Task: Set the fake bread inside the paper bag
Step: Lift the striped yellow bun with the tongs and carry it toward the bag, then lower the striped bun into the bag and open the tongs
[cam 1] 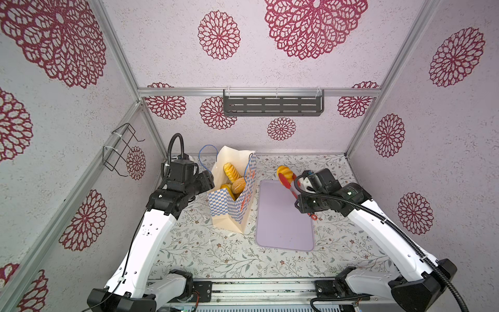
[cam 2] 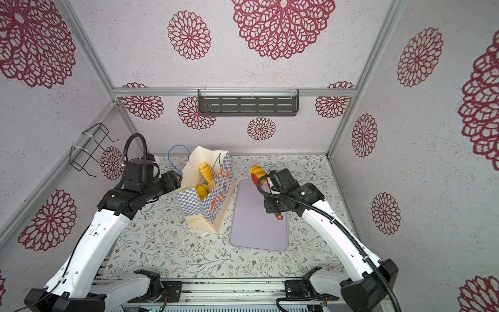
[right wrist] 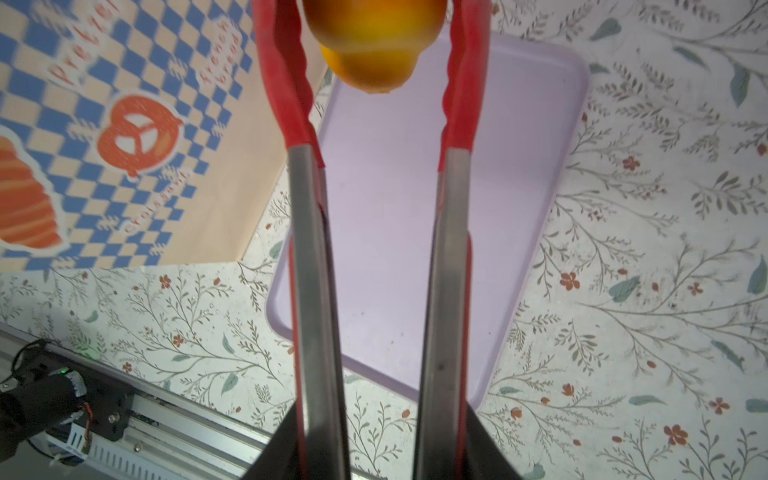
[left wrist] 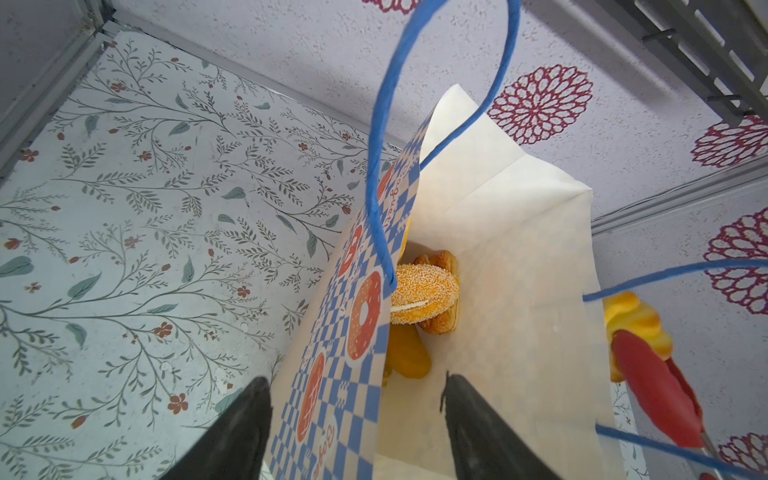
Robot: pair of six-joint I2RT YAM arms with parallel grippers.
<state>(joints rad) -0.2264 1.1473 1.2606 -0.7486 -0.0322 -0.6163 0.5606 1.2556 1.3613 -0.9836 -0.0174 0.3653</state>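
In both top views the paper bag (cam 1: pixel 229 213) (cam 2: pixel 201 209) stands upright and open on the counter (cam 1: pixel 216 256) (cam 2: pixel 175 251), just beside the lilac tray (cam 1: pixel 283 229) (cam 2: pixel 256 229). A ridged roll (cam 1: pixel 231 171) (cam 2: pixel 206 173) leans inside the bag, and a top view shows a sesame bun (cam 1: pixel 238 185) under it. The left pincer (cam 1: pixel 208 181) (cam 2: pixel 175 178) is at the upper edge of the bag, on its left side. The right pincer (cam 1: pixel 301 201) (cam 2: pixel 270 204) is closed on the handles of the tongs (cam 1: pixel 286 183) (cam 2: pixel 255 178). Their red tips hold a yellow loaf (cam 1: pixel 284 171) (cam 2: pixel 255 170), lifted near the far end of the tray, right of the bag and not touching it.

In the left wrist view the left pincer (left wrist: pixel 355 380) is partly open. One dark finger is outside the checked wall and one is inside the bag, with the paper passing between them. Deep in the bag lie the sesame bun (left wrist: pixel 424 295), a brown pastry (left wrist: pixel 446 320) behind it and a smooth orange roll (left wrist: pixel 409 353). A blue cord handle (left wrist: pixel 386 166) loops up in front. Beyond the far wall of the bag appear the yellow loaf (left wrist: pixel 636 320) and the tongs (left wrist: pixel 656 386).

In the right wrist view the right pincer (right wrist: pixel 380 415) presses the two steel arms of the tongs (right wrist: pixel 316 270) from both sides. The red tips clamp the yellow loaf (right wrist: pixel 374 37) above the tray (right wrist: pixel 395 228). The bag (right wrist: pixel 124 145) stands beside it.
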